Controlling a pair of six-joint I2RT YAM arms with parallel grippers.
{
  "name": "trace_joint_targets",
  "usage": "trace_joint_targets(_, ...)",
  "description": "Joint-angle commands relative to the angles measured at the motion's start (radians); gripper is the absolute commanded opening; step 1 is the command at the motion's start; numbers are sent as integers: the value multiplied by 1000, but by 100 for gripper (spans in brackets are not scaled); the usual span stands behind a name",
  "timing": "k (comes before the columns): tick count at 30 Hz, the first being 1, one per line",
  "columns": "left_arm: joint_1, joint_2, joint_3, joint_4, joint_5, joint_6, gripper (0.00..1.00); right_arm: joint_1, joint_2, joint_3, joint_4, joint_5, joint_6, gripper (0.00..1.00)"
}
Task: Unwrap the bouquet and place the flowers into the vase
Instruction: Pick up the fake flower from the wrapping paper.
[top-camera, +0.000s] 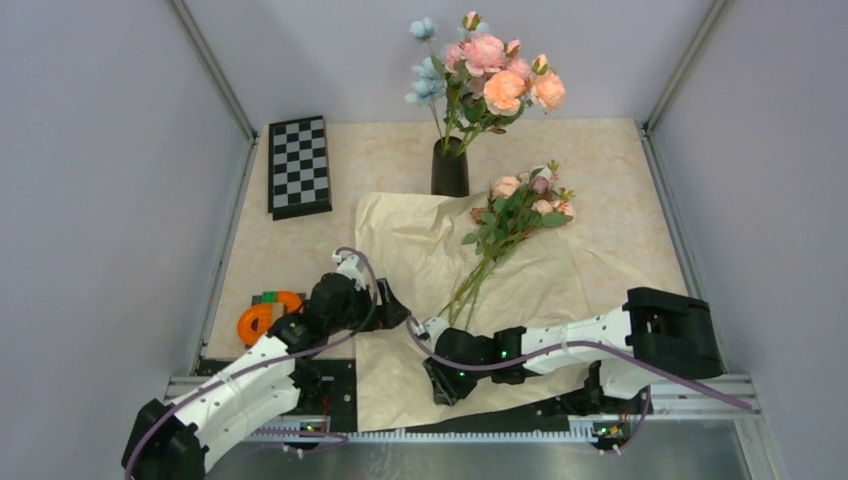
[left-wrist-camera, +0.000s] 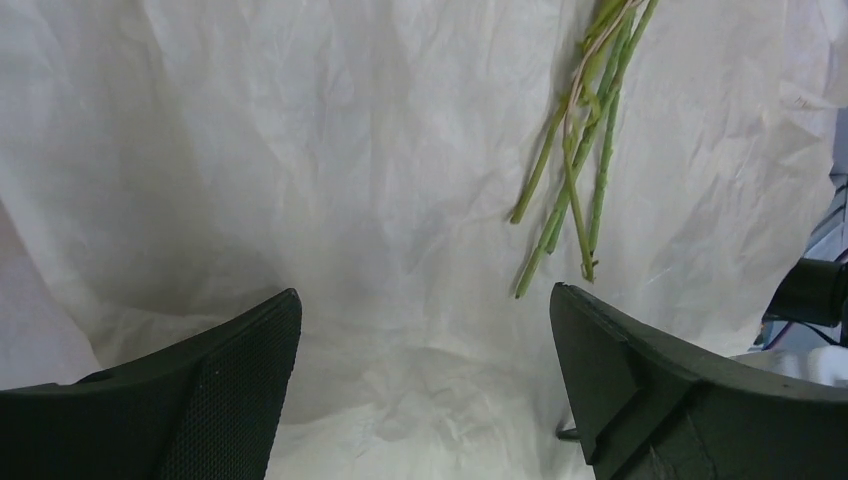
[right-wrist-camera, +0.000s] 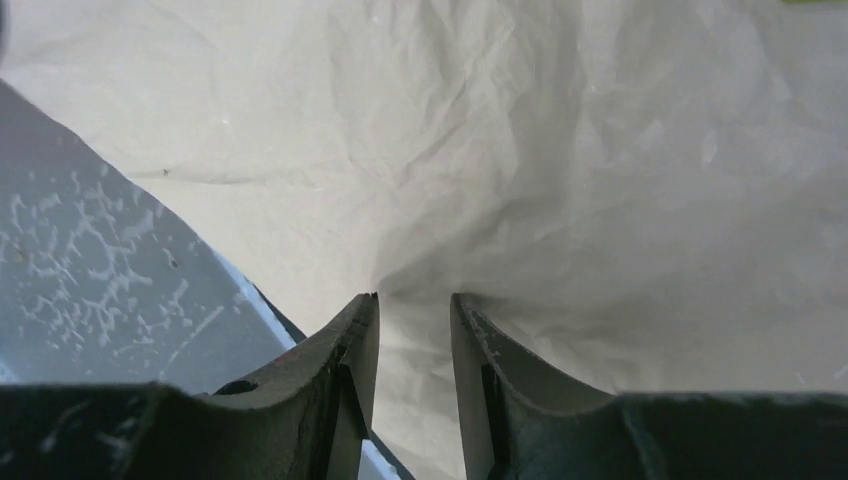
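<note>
Top external view showed no legible writing or brand. The flowers (top-camera: 512, 215) lay on the spread kraft paper (top-camera: 400, 240), heads toward one o'clock, just beside the black vase (top-camera: 450, 170) at twelve. The left gripper (left-wrist-camera: 425, 330) stood wide over bare paper near the stem ends. The right gripper (right-wrist-camera: 415, 310) was narrow, empty over the paper.

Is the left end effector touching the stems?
Apart. The left wrist view shows the left end effector wide open over bare paper, with the stems ending above its right finger and a strip of paper visible between.
</note>
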Motion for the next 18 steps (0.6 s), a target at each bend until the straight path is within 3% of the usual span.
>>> trace_joint_targets(1, -63, -24, -63, 66, -49, -90, 97, -10, 14, -47, 102, -15, 43, 35)
trace_joint_targets(6, -75, -77, -139, 68, -58, -126, 98, -12, 9, -97, 183, -32, 72, 39)
trace_joint_targets(10, -77, -109, -153, 46, -66, -130, 98, -14, -25, -67, 138, -20, 68, 46)
trace_joint_targets(14, -76, -126, -99, -9, -89, -71, 99, -46, -108, -23, 55, 31, 26, 54)
trace_joint_targets(18, -77, -73, 10, -69, -75, 7, 99, -151, -219, -1, -36, 48, -2, 56)
